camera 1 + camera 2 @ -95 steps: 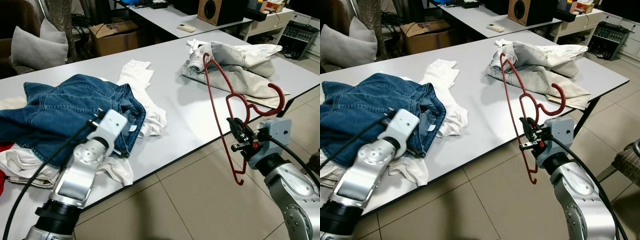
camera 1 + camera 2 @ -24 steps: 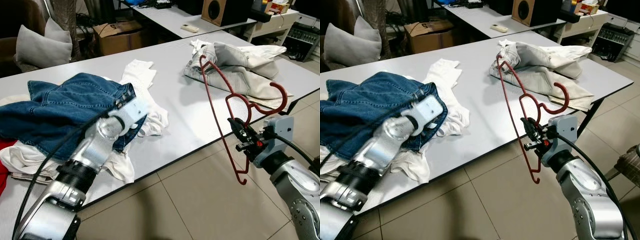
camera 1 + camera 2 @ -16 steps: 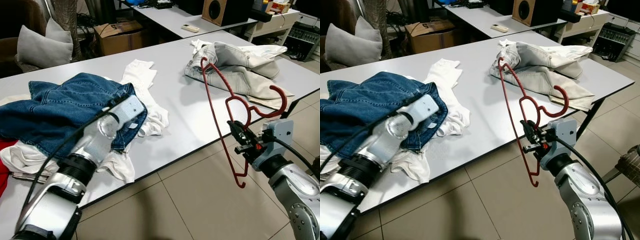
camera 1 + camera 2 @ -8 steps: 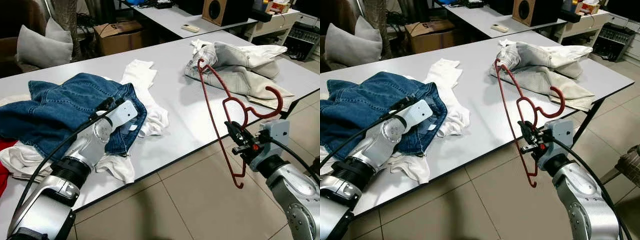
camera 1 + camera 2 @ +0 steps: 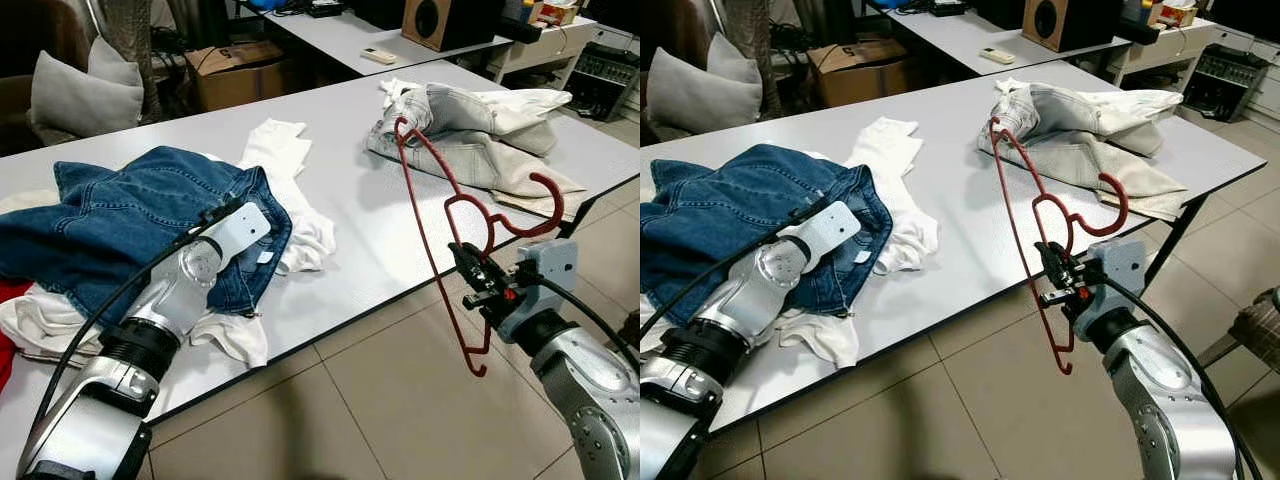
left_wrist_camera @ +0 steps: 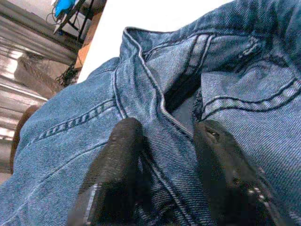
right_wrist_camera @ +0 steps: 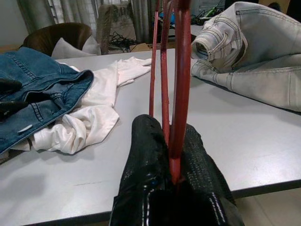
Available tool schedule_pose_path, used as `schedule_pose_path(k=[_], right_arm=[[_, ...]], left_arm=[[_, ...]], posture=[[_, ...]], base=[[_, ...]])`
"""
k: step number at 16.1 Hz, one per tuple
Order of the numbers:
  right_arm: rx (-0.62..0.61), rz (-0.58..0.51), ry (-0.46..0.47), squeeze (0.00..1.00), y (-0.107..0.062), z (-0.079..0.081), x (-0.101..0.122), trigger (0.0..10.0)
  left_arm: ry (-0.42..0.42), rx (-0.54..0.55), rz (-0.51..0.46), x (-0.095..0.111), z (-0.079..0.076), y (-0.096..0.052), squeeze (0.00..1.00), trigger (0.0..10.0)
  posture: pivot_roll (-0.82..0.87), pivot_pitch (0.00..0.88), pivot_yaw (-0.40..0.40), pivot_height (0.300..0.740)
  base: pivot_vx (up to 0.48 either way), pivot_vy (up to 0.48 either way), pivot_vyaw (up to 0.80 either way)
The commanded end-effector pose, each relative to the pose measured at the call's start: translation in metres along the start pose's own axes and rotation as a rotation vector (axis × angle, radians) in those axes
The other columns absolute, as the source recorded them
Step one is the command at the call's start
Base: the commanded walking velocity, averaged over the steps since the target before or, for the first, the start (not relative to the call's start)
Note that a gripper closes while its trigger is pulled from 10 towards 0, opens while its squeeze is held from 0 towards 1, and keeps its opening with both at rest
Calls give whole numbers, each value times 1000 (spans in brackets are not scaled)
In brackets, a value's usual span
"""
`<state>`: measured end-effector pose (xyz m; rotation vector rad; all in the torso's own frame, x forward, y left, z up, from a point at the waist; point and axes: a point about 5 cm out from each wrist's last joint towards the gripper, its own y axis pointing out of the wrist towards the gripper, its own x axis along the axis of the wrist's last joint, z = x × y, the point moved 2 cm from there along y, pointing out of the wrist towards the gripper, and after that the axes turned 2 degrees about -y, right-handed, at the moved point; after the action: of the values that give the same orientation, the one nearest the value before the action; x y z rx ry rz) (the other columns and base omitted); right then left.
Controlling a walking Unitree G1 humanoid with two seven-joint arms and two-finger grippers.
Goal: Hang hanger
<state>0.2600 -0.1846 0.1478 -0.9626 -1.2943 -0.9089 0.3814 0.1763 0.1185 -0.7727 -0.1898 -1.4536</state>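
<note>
Hanger [image 5: 440, 215] clamped in right hand [image 5: 468, 278]; left hand [image 6: 164, 155], fingers apart, over jeans [image 5: 120, 215].

1. Right gripper [image 7: 171, 155] – black fingers with a fine pebbled, semi-gloss plastic look, pinched onto the hanger [image 5: 447, 215]; hanger is thin red rod, smooth coated finish, slight sheen.
2. Left gripper [image 6: 169, 160] – matt black fingers, slightly grainy, apart and pressed onto the jeans [image 5: 130, 215] beneath them: mid-blue denim, coarse twill weave, raised stitched seams.
3. White garment [image 5: 902, 190] beside the jeans – soft matt cloth, crumpled.
4. Pale trousers [image 5: 480, 135] beyond the right gripper – washed light denim, matt, ribbed seams.
5. Table [image 5: 350, 205] – smooth light grey laminate, low sheen.
6. Arms – brushed silver metal, satin finish.
7. Floor [image 5: 350, 420] – beige tiles, mildly glossy.
</note>
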Motion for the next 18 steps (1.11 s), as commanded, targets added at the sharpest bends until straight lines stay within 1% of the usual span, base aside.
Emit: schedule_pose_path(k=[1,3,5,7,9,10,12,13,14,15,16,18], right_arm=[[-14,-6,-6,0,1,-2,1,10000],[-18,-5,0,0,3,-2,0,10000],[-17,-7,5,0,4,0,-1,10000],[-21,-8,6,0,4,1,-2,10000],[-24,-11,12,0,4,1,-3,10000],[-28,-12,17,0,5,1,-4,10000],[-8,-23,76,0,6,5,-4,10000],[48,-16,102,0,4,10,-4,10000],[89,-7,113,0,3,15,-5,10000],[166,8,133,0,-1,23,-6,10000],[203,19,142,0,-3,26,-7,10000],[291,25,198,0,-8,35,-6,10000]], left_arm=[[-27,-10,25,-9,-4,0,0,0],[-52,-1,1,-6,-3,0,0,0],[-69,-6,-12,-5,-4,0,0,0],[-96,-14,-45,-1,-7,-1,0,0],[-109,-3,-74,5,-4,-1,0,0],[-124,12,-93,8,2,-1,0,0],[-169,43,-137,14,17,-3,0,0],[-196,53,-162,17,24,-4,0,0],[-199,55,-182,19,28,-6,0,0],[-273,63,-211,22,38,-9,0,0],[-283,71,-233,25,45,-11,0,0],[-409,114,-331,37,84,-23,0,0]], posture=[[-243,0,34,740],[-245,0,35,740],[-249,0,38,740],[-256,0,44,740],[-259,0,49,740],[-258,0,53,740],[-261,0,59,740],[-261,0,63,740],[-263,0,65,740],[-258,0,66,740],[-259,0,66,740],[-260,0,69,740]], base=[[0,0,0],[0,0,0],[0,0,0],[0,0,0],[0,0,0],[0,0,0],[0,0,0],[0,0,0],[0,0,0],[0,0,0],[0,0,0],[0,0,0]])
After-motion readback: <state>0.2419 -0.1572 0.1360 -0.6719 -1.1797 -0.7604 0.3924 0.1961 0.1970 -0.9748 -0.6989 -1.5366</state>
